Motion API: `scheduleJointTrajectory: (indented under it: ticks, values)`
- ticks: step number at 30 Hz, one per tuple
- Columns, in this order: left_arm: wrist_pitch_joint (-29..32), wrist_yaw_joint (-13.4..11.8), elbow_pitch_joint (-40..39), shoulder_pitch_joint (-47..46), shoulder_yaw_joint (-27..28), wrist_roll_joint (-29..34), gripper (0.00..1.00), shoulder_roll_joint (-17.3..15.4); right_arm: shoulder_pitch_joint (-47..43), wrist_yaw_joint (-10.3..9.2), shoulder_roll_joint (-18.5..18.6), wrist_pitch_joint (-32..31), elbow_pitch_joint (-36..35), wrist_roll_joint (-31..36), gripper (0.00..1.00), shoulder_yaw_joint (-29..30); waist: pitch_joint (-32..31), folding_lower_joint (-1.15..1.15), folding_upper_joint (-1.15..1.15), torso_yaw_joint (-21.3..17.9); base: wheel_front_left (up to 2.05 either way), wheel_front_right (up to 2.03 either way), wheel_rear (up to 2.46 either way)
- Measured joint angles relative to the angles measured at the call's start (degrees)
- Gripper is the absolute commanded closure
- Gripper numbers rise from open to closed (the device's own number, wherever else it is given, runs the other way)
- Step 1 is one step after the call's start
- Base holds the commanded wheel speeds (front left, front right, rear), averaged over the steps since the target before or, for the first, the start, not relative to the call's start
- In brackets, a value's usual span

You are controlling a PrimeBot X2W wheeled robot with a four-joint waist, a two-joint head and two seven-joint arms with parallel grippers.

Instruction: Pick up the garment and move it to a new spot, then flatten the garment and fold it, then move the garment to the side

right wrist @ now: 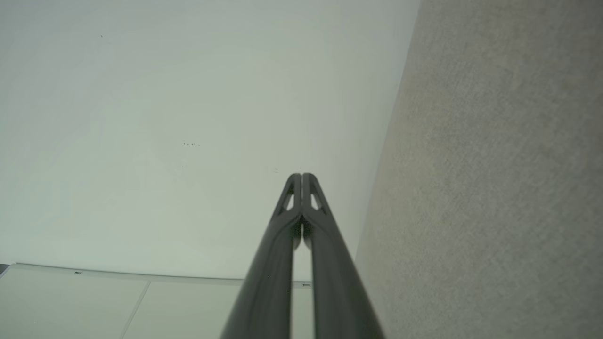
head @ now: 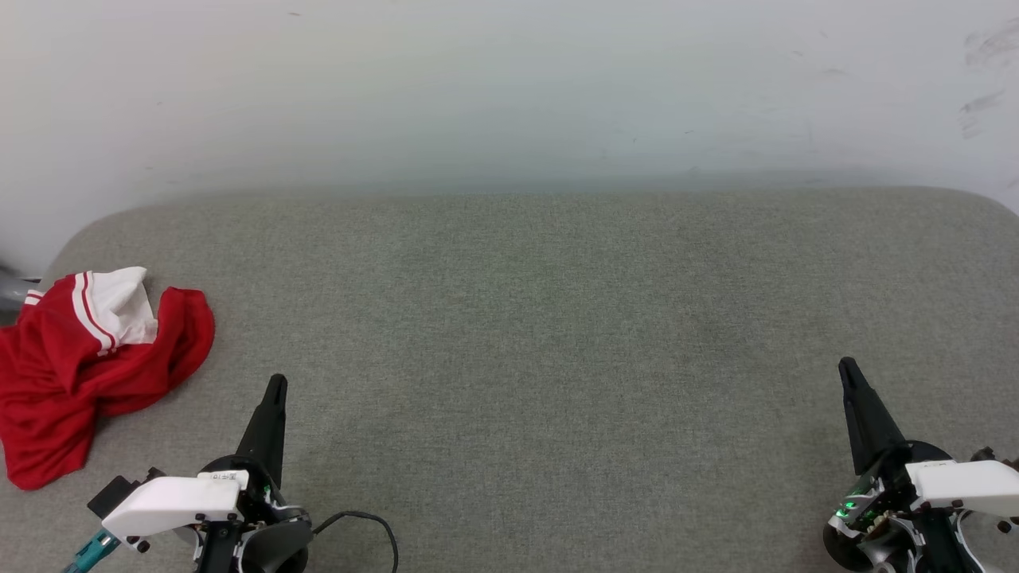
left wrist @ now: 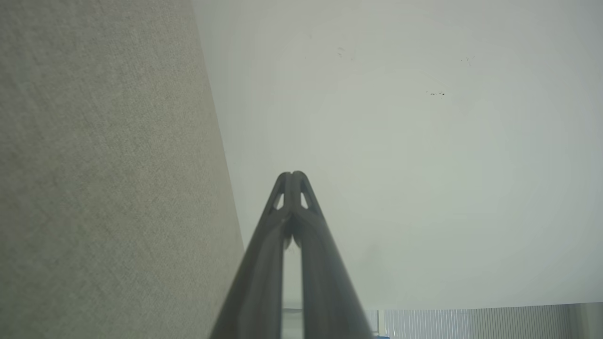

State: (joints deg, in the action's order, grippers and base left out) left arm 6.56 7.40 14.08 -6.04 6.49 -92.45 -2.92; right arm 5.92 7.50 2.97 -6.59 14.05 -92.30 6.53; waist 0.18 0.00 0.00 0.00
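Note:
The garment (head: 76,358), red with a white sleeve and red-and-white striped trim, lies crumpled at the far left of the grey fabric surface (head: 541,318). My left gripper (head: 276,383) is shut and empty, low at the left, its tips a little right of and below the garment, apart from it. My right gripper (head: 845,366) is shut and empty at the lower right, far from the garment. In the left wrist view the left gripper (left wrist: 292,175) has its tips pressed together; in the right wrist view the right gripper (right wrist: 301,176) looks the same.
A pale wall (head: 509,87) rises behind the grey surface's rounded far edge. A black cable (head: 374,525) loops beside the left wrist. A grey object (head: 12,290) shows at the left edge behind the garment.

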Motion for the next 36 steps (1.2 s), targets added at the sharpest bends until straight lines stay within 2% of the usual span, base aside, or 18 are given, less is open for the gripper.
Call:
scheduleJointTrajectory:
  ticks: [30, 31, 36]
  values:
    - [0.0, 0.0, 0.0, 0.0, 0.0, 0.0, 1.00, 0.0, 0.0, 0.00, 0.0, 0.0, 0.0, 0.0, 1.00, 0.0, 0.0, 0.00, 0.00, 0.0, 0.00, 0.00, 0.00]
    - [0.0, 0.0, 0.0, 0.0, 0.0, 0.0, 0.00, 0.0, 0.0, 0.00, 0.0, 0.0, 0.0, 0.0, 0.00, 0.0, 0.0, 0.00, 0.00, 0.0, 0.00, 0.00, 0.00]
    - [-0.1, -0.1, 2.1, 2.0, -0.3, 0.0, 0.00, 0.2, -2.0, -0.01, -0.1, 0.0, 2.1, 0.0, 0.00, -0.1, 0.0, 0.00, 0.00, 0.0, 0.00, 0.00, 0.00]
